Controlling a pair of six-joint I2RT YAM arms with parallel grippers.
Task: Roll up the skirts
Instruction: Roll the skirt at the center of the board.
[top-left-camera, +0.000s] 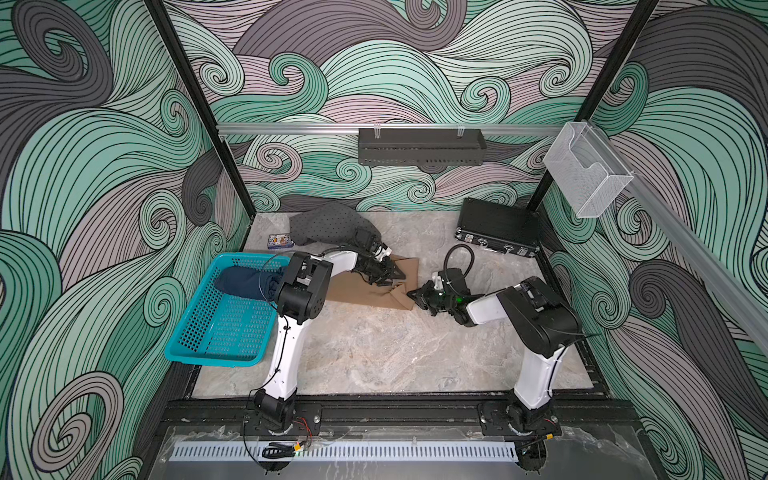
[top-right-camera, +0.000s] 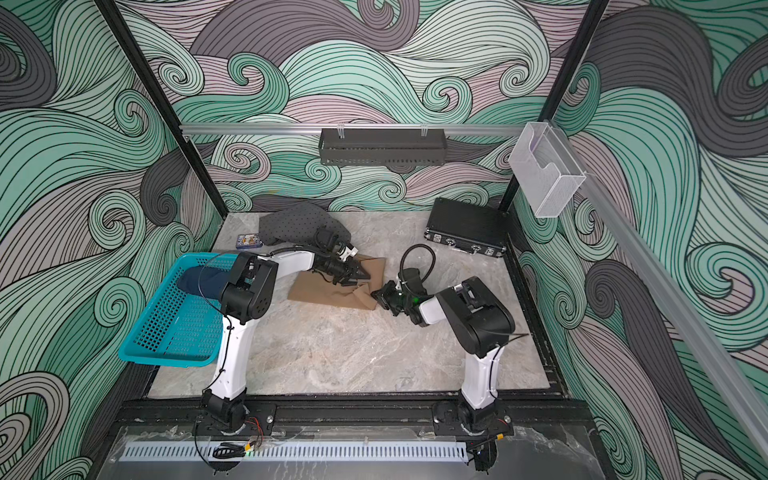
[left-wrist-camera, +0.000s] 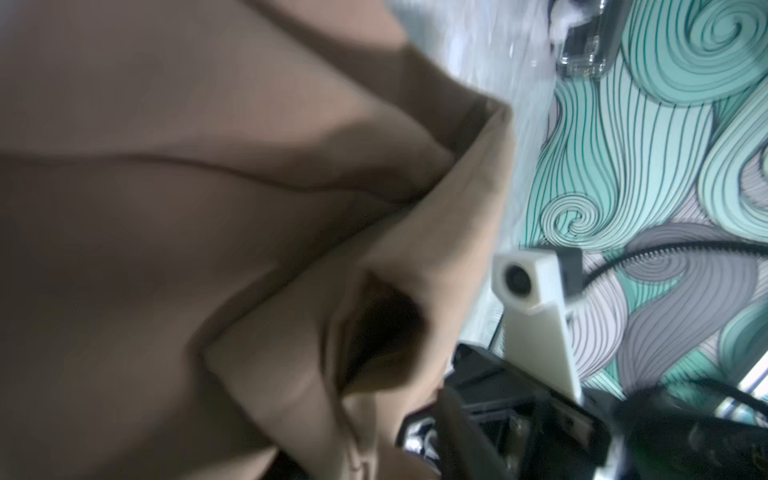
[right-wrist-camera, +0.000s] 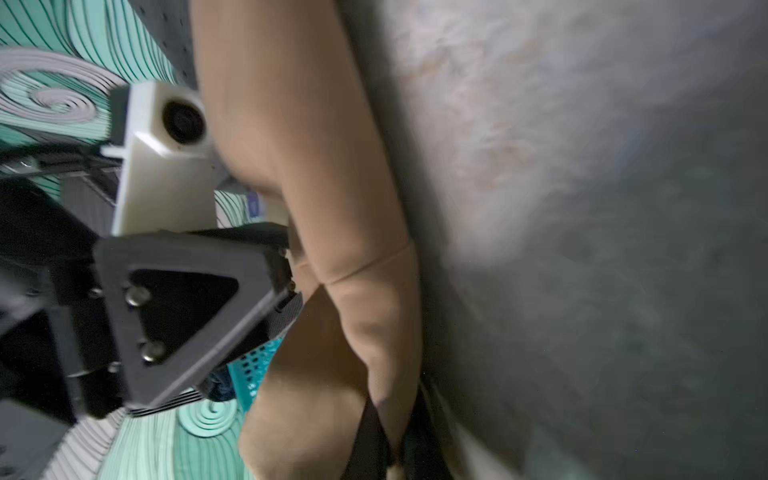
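Skirt (top-left-camera: 243, 282) in basket (top-left-camera: 216, 332) left, case (top-left-camera: 496, 226) back right

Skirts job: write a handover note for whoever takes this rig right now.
Left gripper: open, over the plain tan-brown cloth skirt. Right gripper: shut on that skirt's crumpled corner.
Dark blue denim skirt: rolled, in the teal perforated plastic basket. Done.
Tan skirt: spread mid-table, not yet rolled.
Dark grey dotted skirt: heaped at the back, not rolled.

Teal swirl walls (top-left-camera: 415, 75); grey marble tabletop (top-left-camera: 374, 353).
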